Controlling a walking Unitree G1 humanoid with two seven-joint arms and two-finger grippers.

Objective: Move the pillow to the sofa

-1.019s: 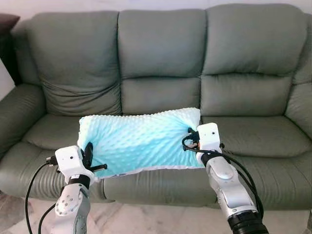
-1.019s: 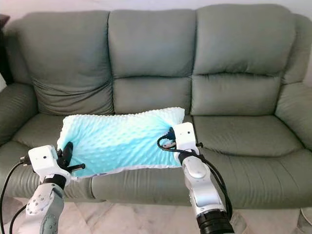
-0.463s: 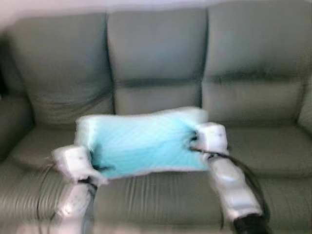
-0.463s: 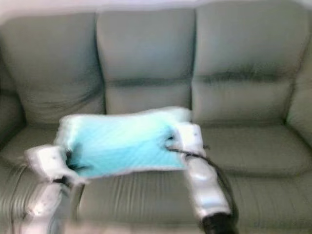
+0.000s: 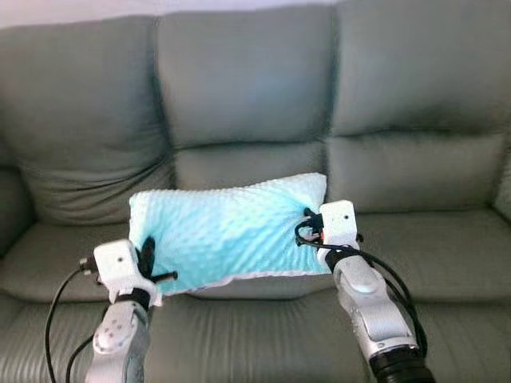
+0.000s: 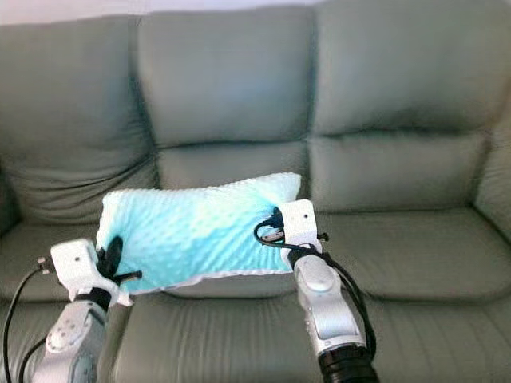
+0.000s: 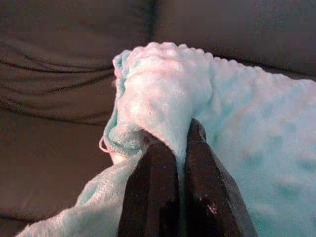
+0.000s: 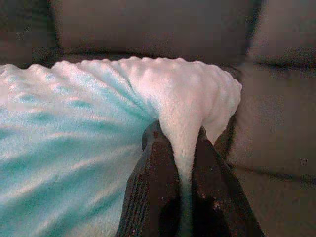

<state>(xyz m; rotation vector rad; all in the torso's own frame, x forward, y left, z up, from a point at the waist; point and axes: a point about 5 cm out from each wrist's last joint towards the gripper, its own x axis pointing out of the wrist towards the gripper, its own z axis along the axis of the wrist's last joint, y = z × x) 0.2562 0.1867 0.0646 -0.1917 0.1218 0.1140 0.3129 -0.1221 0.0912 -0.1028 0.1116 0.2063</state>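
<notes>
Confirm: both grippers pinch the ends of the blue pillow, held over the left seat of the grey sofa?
Not quite: the pillow is over the middle seat, as the left eye view shows. The left gripper and right gripper do pinch its ends, in front of the grey sofa.

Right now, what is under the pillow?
The pillow hangs pinched at its ends by the left pincer and right pincer. Below its front edge lies the sofa seat; the seat area directly beneath is covered.

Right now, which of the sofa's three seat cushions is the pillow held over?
The middle one: the pillow hangs above it, pinched at either end by the left gripper and the right gripper.
</notes>
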